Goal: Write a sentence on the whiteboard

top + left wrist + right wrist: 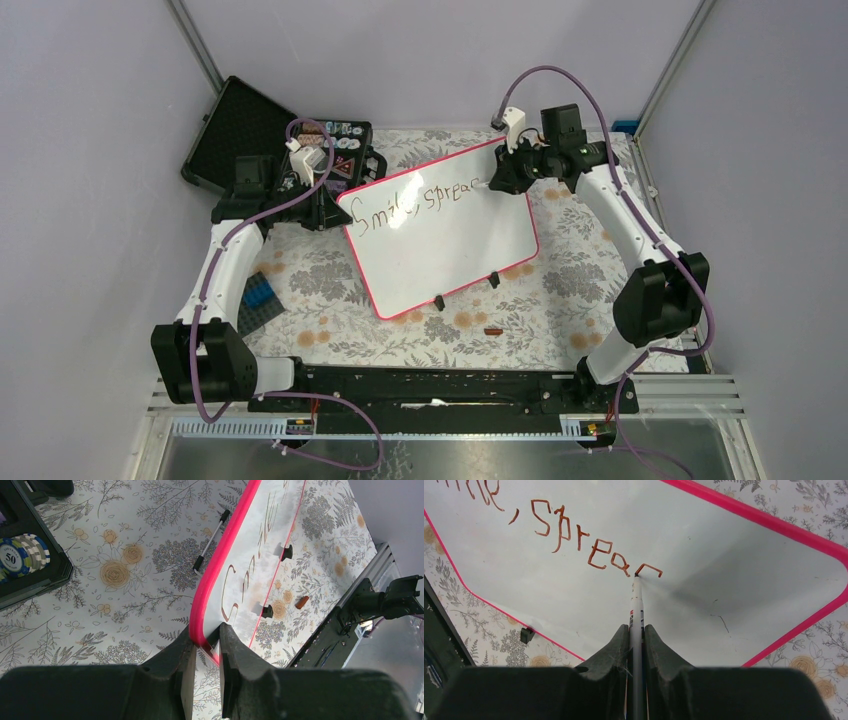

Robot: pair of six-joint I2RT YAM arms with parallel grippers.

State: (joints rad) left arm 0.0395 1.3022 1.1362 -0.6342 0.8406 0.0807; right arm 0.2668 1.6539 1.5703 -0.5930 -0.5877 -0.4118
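Observation:
The whiteboard (450,245) with its pink-red rim lies tilted on the table, two black clip feet on its near edge. The sentence (425,200) is one line of dark marker writing, "Smile, sprea" plus a part-drawn letter. My left gripper (328,205) is shut on the board's left rim, which shows clamped between the fingers in the left wrist view (206,640). My right gripper (500,180) is shut on a white marker (637,605). Its tip touches the board at the last stroke (649,569) in the right wrist view.
An open black case (255,130) with poker chips (22,555) stands at the back left. A blue block (262,293) lies by the left arm. A brown marker cap (492,331) lies near the front. A thin metal rod (211,542) lies beside the board.

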